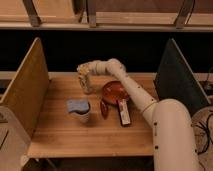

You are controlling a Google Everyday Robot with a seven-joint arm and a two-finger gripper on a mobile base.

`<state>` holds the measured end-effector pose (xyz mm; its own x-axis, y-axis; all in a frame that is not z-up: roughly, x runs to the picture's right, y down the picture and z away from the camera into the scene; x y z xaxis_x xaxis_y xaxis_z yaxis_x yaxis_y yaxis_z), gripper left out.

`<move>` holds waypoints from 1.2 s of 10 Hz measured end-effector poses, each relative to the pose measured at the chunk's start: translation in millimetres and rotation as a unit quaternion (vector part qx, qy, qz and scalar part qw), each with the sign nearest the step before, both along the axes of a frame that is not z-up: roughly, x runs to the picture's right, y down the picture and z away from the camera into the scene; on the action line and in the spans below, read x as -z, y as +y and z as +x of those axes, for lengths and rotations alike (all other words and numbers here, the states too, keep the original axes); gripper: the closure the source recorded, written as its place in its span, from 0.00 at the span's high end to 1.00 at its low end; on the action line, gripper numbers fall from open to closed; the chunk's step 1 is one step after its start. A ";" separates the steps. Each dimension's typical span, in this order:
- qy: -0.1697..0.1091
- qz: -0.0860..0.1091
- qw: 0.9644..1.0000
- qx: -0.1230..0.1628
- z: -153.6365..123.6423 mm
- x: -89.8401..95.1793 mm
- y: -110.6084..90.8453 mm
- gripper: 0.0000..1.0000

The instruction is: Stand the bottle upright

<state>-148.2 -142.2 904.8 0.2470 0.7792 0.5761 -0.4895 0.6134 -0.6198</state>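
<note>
The bottle (87,85), slim and cream-white, stands roughly upright in the back middle of the wooden table (60,135). Its lower end is at or just above the tabletop. My gripper (85,79) reaches down over it from the arm's bent wrist and is shut on the bottle. The fingers cover most of its upper part. The arm runs from the lower right across the red bowl (115,91) to that spot.
A white cup with a blue-grey top (79,110) stands in front of the gripper. A small red object (104,108) and a flat dark-edged white bar (123,112) lie near the bowl. A wooden panel (27,82) and a dark panel (180,77) wall the sides.
</note>
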 end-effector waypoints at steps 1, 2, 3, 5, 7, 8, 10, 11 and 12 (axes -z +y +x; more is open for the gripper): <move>-0.005 0.001 1.000 -0.002 -0.4 0.1 -1.0 0.00; -0.010 -0.002 1.000 -0.005 -0.2 -1.6 0.1 0.00; -0.011 -0.003 1.000 -0.005 -0.5 -1.6 0.4 0.00; -0.011 -0.003 1.000 -0.005 -1.0 -1.6 0.4 0.06; -0.012 -0.003 1.000 -0.005 -1.2 -1.5 0.6 0.11; -0.012 -0.004 1.000 -0.005 -1.3 -1.8 0.9 0.19; -0.012 -0.004 1.000 -0.005 -1.3 -1.6 0.7 0.41; -0.012 -0.004 1.000 -0.005 -1.3 -1.7 0.8 0.49; -0.012 -0.004 1.000 -0.005 -1.3 -1.6 0.7 0.61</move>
